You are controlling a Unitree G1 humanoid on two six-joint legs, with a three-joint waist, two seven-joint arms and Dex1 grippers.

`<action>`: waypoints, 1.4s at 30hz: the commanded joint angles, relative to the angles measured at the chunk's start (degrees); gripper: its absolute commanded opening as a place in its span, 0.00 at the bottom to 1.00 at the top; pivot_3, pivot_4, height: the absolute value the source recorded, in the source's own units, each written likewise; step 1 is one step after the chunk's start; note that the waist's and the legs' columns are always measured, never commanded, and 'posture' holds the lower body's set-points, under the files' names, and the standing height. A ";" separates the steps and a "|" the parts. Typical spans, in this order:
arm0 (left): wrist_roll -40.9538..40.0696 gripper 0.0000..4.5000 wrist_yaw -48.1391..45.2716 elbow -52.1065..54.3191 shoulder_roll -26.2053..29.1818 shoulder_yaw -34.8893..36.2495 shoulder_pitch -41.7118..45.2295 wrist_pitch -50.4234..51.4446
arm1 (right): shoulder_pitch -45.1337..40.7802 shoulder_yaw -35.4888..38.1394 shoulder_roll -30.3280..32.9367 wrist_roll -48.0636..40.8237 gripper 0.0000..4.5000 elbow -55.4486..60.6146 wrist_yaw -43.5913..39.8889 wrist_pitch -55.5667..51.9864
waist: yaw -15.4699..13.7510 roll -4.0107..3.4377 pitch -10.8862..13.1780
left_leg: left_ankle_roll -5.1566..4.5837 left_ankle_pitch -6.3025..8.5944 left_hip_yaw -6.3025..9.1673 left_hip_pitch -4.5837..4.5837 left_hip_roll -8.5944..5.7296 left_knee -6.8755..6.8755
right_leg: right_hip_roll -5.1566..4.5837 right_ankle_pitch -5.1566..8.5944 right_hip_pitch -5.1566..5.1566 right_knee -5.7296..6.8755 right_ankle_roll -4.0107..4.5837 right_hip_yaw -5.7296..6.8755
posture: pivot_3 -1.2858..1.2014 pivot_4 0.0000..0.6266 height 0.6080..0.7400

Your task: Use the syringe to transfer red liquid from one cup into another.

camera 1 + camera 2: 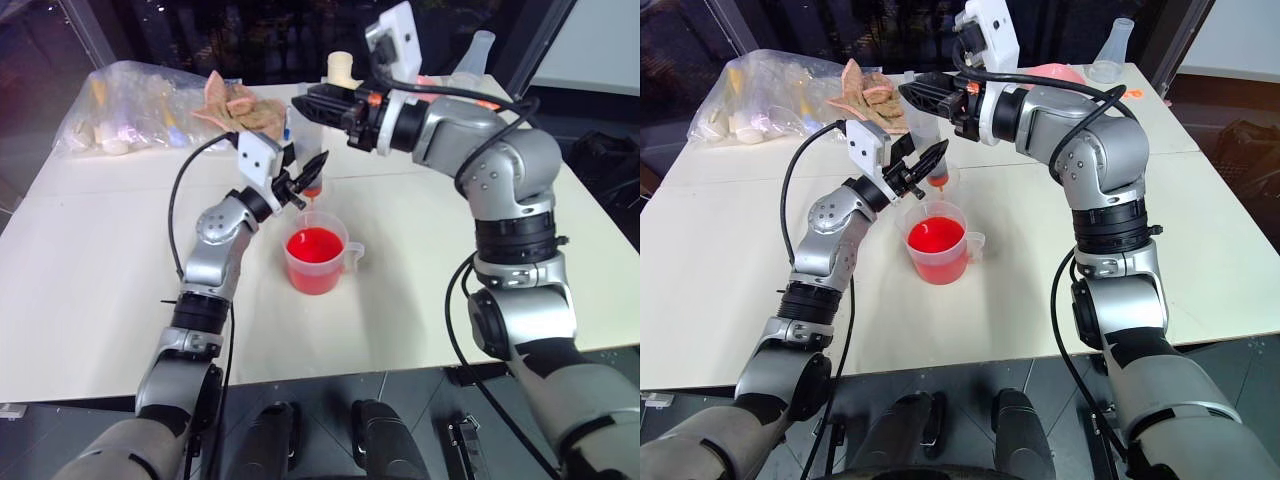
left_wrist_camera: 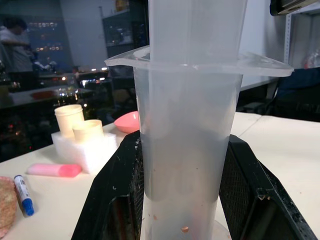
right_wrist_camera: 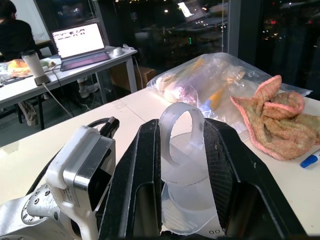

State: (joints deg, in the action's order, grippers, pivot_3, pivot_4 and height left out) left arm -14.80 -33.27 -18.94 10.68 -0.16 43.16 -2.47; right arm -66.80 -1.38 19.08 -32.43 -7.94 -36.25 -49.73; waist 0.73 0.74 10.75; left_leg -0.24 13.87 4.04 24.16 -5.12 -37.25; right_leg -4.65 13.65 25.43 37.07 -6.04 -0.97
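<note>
- The syringe [image 1: 306,150] stands upright near the upper middle of the frame, its orange tip just above the handled cup [image 1: 318,258]
- The left gripper [image 1: 308,178] has its fingers [image 2: 117,200] closed tight on the lower barrel of the syringe
- The right gripper [image 1: 305,103] has its fingers [image 3: 142,170] closed on the plunger top, which is a clear loop
- The handled cup stands on the counter [image 1: 100,290] in the middle of the frame, with red liquid [image 1: 313,245] inside
- A pink cloth [image 1: 238,106] and a plastic bag [image 1: 130,105] lie at the upper left; a pink bowl [image 1: 1055,72] and a clear flask [image 1: 1115,45] are at the upper right
</note>
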 commanded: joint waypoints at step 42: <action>-4.57 0.33 0.99 15.33 1.64 3.72 2.44 11.69 | 0.34 1.00 -2.33 0.79 0.94 -1.38 -4.38 -3.17 | 0.12 -0.01 -0.01 | 0.28 -0.17 0.00 -0.01 0.01 -0.02 | 0.02 0.00 0.02 0.10 0.00 0.00 | 0.52 0.24 1.00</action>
State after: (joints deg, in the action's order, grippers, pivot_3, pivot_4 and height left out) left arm -17.08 -32.26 -9.74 12.45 2.06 43.49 11.17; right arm -65.99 0.50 16.80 -31.25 -9.30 -40.18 -51.07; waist 0.85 0.74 10.74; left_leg 0.04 13.70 4.05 24.16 -5.11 -37.28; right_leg -4.63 13.65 25.45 37.17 -6.04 -0.97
